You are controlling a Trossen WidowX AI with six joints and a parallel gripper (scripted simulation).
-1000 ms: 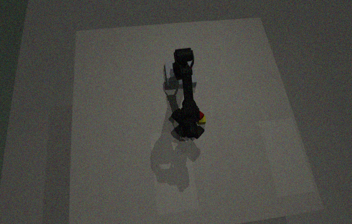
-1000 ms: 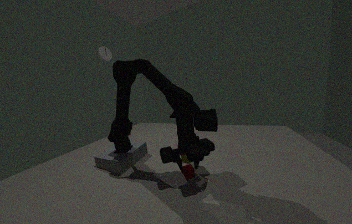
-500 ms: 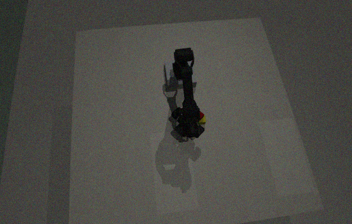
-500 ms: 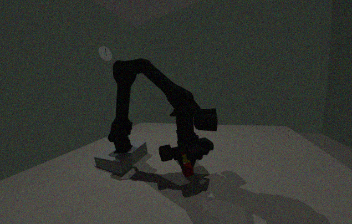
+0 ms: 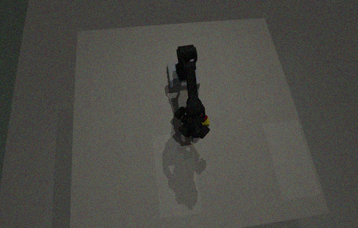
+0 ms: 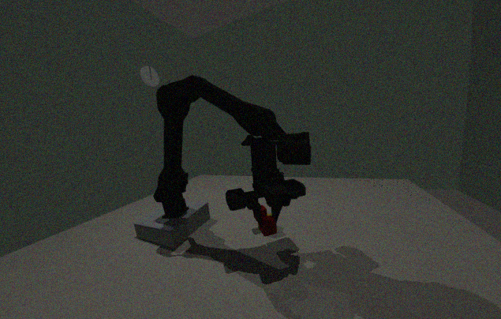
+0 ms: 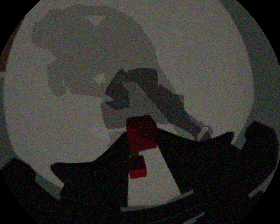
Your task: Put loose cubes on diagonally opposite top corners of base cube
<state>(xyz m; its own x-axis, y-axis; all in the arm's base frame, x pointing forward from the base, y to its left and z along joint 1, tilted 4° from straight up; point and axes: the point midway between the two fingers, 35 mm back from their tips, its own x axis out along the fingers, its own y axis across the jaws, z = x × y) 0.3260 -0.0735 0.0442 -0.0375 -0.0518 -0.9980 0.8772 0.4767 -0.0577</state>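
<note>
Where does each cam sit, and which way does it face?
Top: high above the white table, looking steeply down; shows the black arm and the tool from above.
Exterior: beside the table, a little above it, looking across to the walls; shows the arm side-on, tool right of its base.
Wrist: carried by the arm, looking past the tool's two fingers, which flank a red cube.
Exterior and wrist share that cube.
</note>
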